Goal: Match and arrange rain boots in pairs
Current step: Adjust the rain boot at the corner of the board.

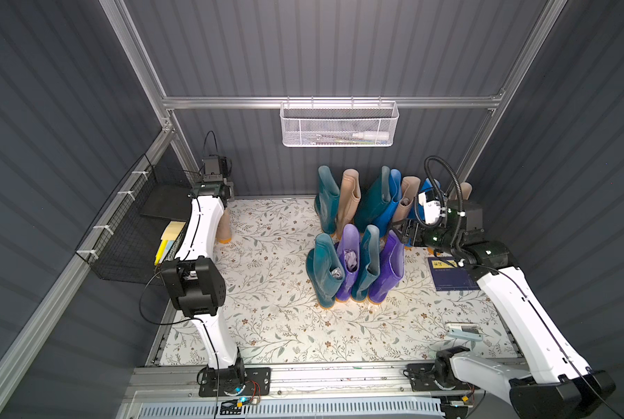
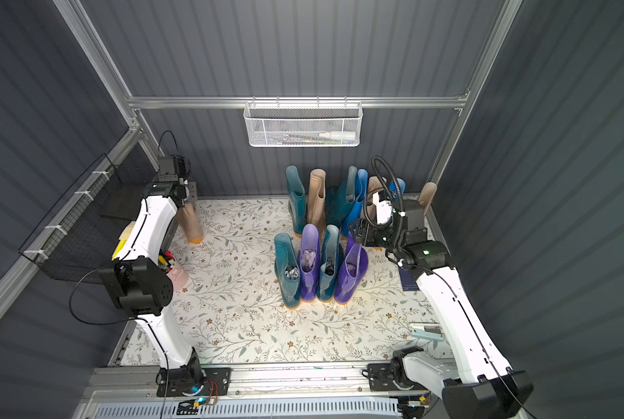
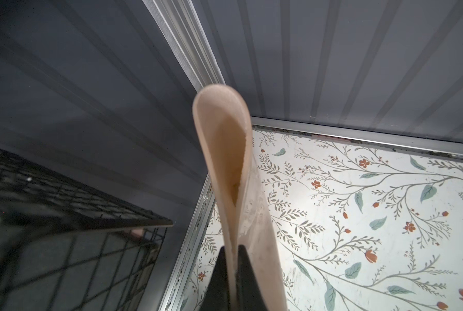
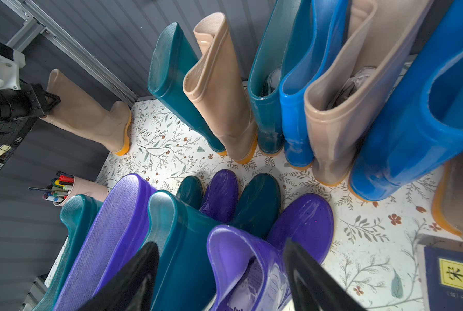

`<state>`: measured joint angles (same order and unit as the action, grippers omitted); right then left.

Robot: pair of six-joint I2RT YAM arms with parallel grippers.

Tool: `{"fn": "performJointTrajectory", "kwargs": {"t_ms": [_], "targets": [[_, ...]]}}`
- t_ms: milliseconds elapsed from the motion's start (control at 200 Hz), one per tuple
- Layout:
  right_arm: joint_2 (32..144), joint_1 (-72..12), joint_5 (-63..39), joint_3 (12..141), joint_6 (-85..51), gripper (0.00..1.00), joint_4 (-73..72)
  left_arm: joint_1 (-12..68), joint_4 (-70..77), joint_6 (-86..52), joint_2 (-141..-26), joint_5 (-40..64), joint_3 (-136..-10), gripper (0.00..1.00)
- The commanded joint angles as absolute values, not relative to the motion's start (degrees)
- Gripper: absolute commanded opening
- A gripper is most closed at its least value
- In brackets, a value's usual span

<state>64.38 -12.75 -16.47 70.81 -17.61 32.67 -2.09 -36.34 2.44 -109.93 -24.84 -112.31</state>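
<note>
Left jaws are clenched on the pinched rim of a tilted beige boot (image 2: 190,223), well left of the white mesh basket (image 2: 303,125). Right jaws are released, astride a purple boot (image 4: 233,253) in front of that basket. Risks: the thin rim slipping free, or the purple boot toppling the touching teal boot (image 4: 176,242).

Near row, 4 upright, side by side, L to R: teal boot A (image 1: 323,270), purple boot A (image 1: 349,250), teal boot B (image 1: 369,261), purple boot B (image 1: 388,270); paper wads in some.
Far row at back wall, L to R: teal boot C (image 1: 328,199), beige boot A (image 1: 350,199), teal boot D (image 1: 376,203), blue boot A (image 1: 390,208), beige boot B (image 1: 406,196), blue boot B (image 4: 413,121), beige boot C (image 2: 428,196) partly hidden.
Lone beige boot (image 1: 224,226) far L, tilted, well apart.
All glossy, orange soles.
</note>
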Motion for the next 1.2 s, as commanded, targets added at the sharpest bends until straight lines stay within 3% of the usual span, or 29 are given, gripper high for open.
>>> {"fn": "performJointTrajectory", "kwargs": {"t_ms": [0, 755, 1196], "targets": [[63.3, -13.1, -16.3, 70.1, -17.6, 0.77, 32.9, -2.6, -30.0, 1.4, -107.8, -24.8, -113.6, 0.0], [63.8, -13.2, -15.7, 70.4, -17.1, 0.77, 33.4, -2.7, -29.0, 0.6, -111.7, -23.6, -114.4, 0.0], [64.6, -13.2, -15.8, 70.6, -17.1, 0.77, 33.5, -2.6, -34.5, -4.5, -115.5, -22.4, -123.4, 0.0]]}}
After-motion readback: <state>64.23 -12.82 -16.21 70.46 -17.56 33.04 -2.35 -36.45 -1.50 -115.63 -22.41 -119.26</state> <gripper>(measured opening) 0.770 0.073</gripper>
